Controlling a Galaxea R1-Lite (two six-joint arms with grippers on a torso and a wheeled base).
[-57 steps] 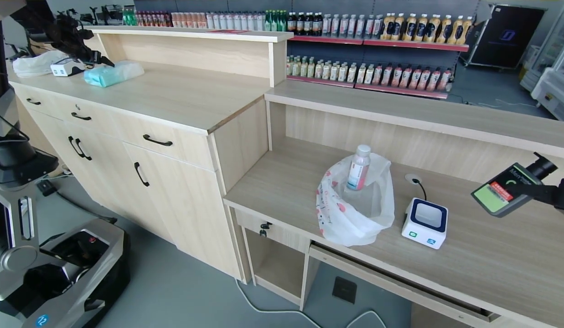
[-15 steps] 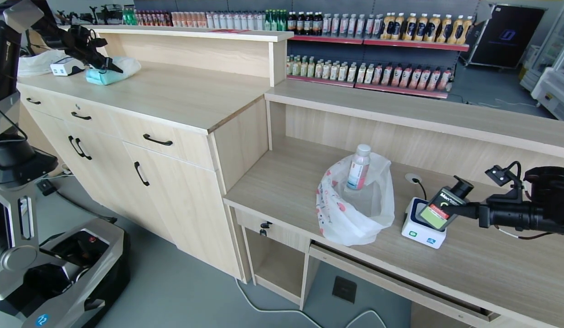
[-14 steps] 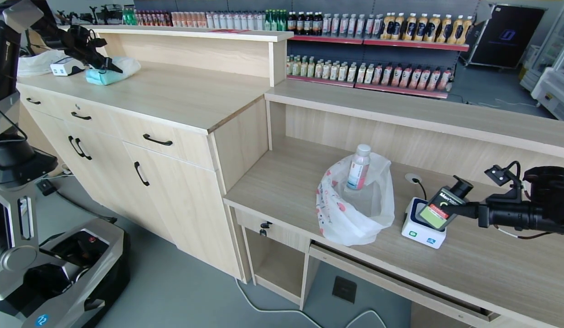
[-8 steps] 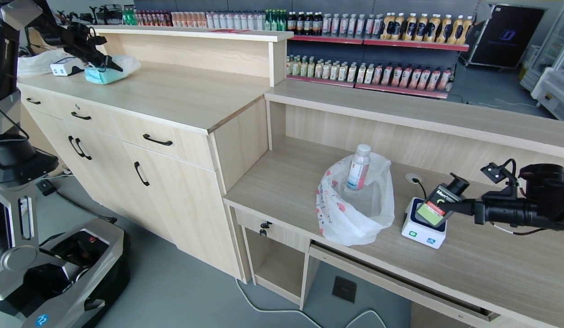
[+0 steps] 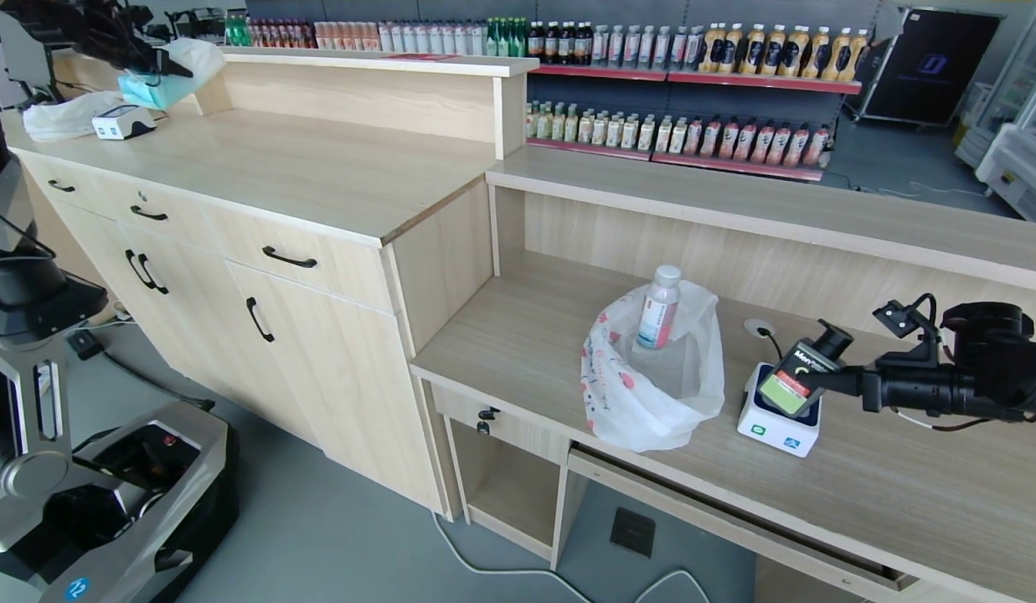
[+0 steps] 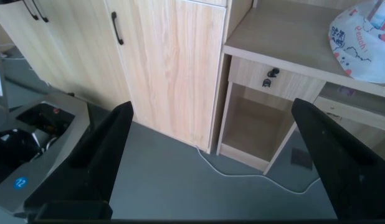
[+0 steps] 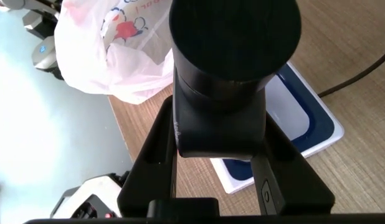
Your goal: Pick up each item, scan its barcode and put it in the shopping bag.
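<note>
Your right gripper (image 5: pixel 822 383) holds the black-capped bottle (image 5: pixel 796 381) tilted just above the scanner (image 5: pixel 777 429), a white box with a dark blue frame around a glassy window. The fingers (image 7: pixel 162 149) are clamped on the bottle's dark, rounded body below its round cap. Just beside the scanner on the pale wood-grain counter (image 5: pixel 903 494), the crinkled white plastic shopping bag (image 5: pixel 643 402) with red prints stands open around an upright, white-capped bottle (image 5: pixel 658 308). Your left gripper (image 6: pixel 211 106) hangs over the grey floor before the cabinet doors, fingers wide apart.
</note>
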